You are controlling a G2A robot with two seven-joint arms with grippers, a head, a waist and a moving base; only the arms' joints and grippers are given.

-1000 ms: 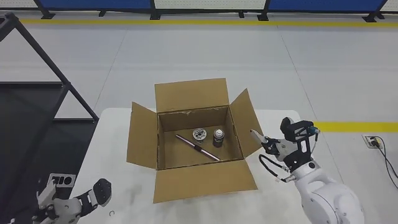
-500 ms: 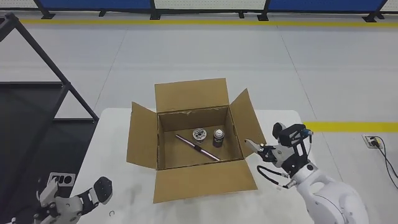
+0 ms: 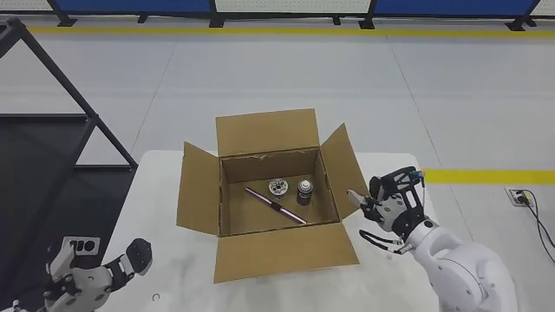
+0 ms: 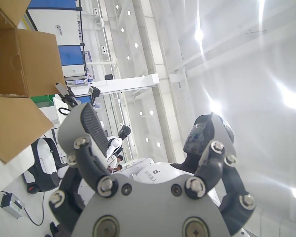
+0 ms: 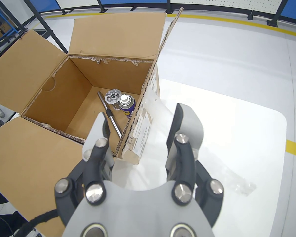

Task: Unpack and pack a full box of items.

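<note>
An open cardboard box [image 3: 260, 251] stands mid-table with all flaps spread. Inside lie a metal rod [image 3: 274, 205], a round metal part [image 3: 278, 186] and a small spray can [image 3: 305, 191]; the right wrist view shows the same rod [image 5: 110, 117], part [image 5: 113, 95] and can [image 5: 127, 103]. My right gripper [image 3: 364, 202] is open just outside the box's right flap [image 5: 148, 85], the flap's near corner between its fingers [image 5: 185, 122]. My left gripper [image 3: 140, 254] is raised by the table's front left corner, open, empty and pointing up [image 4: 148, 129].
A black metal rack [image 3: 52, 121] stands left of the white table [image 3: 381, 269]. A clear plastic film [image 5: 236, 183] lies on the table right of the box. The table's right edge is close behind my right arm.
My right gripper has drawn in toward the box's right flap and turned. The left gripper has shifted slightly at the table's front left corner. The box contents have not moved.
</note>
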